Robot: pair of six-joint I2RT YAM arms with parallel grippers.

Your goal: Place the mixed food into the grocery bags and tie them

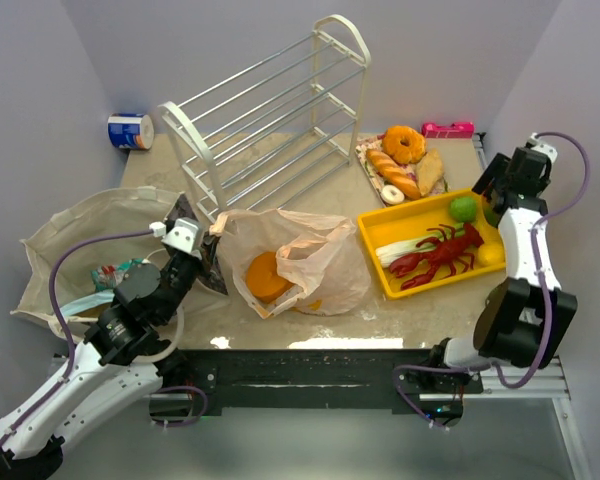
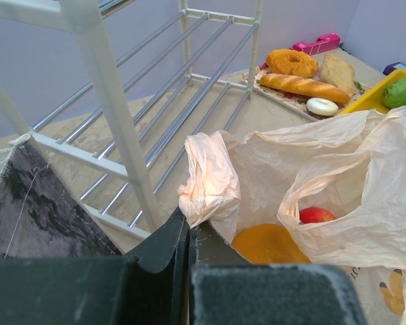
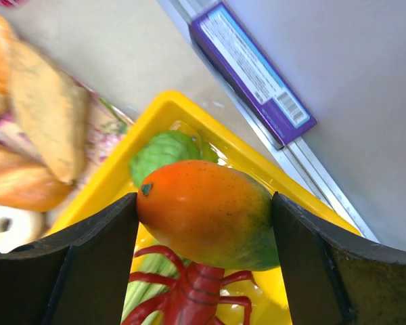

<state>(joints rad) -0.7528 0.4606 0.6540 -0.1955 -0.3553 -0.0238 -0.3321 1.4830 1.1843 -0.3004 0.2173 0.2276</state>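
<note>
The right claw (image 3: 204, 227) grips an orange-green toy fruit (image 3: 203, 203) between both fingers, with the yellow tray (image 3: 189, 112) and red lobster (image 3: 189, 298) just below it. The left claw (image 2: 188, 233) is pinched tight on the peach-pink bag (image 2: 365, 169)'s bunched edge. A red apple (image 2: 317, 215) and a round orange toy food lie inside the bag, just beyond its tips.

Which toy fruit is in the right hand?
The orange-and-green mango, held between the fingers of the right hand; the green fruit lies in the yellow tray, the red apple in the plastic bag.
</note>
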